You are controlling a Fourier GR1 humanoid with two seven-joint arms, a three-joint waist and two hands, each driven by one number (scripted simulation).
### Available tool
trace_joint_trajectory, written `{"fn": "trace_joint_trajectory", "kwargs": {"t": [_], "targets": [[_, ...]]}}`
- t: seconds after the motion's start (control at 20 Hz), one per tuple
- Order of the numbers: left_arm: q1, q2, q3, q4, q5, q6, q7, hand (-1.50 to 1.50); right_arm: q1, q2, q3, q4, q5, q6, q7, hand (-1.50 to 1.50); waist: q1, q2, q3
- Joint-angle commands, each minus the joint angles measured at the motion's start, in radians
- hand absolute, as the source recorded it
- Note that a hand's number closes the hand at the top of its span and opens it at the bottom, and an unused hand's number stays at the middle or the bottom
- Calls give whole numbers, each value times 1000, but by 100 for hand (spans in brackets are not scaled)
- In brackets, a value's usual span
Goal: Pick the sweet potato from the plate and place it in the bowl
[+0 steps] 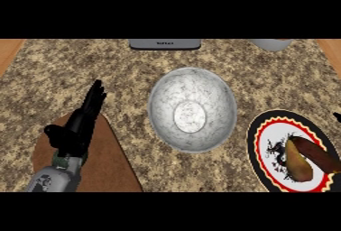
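Note:
A yellow-brown pear and a dark brown sweet potato (305, 161) lie on the right part of a round plate (257, 135) with a black, red and yellow rim, at the lower right. A grey marbled bowl (160, 92) stands in the middle of the counter, left of the plate, with nothing in it. My left hand (78, 124) is at the left, fingers straight and pointing away from me, holding nothing, a good way left of the bowl. A small dark sliver (337, 117) at the right edge may be my right hand; too little shows to tell.
A brown wooden board (113, 162) lies under my left forearm. A grey appliance (164, 43) sits at the far edge behind the bowl, and a pale object (269, 44) at the far right. The speckled stone counter (266, 81) ends in wood at both far corners.

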Motion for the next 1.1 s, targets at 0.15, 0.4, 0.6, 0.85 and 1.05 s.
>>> {"fn": "trace_joint_trajectory", "kwargs": {"t": [0.15,0.4,0.6,0.85,1.05], "targets": [[-81,-28,56,54,-26,-36,47,0,-100,75,-2,182,131,114,-101,-150,0,1,0],[-3,-85,14,18,-104,2,21,0,-98,113,-84,160,70,214,-78,-150,-4,-1,0],[40,-81,42,-5,-88,-40,-17,0,-49,149,-109,203,105,245,-205,-150,-5,-1,0],[18,-121,38,-12,-130,-22,28,0,-29,192,-137,141,82,303,-124,-150,-7,-1,0],[16,-68,104,-29,-89,-107,60,0,-59,239,-124,189,138,303,-96,-150,-3,-1,0]]}}
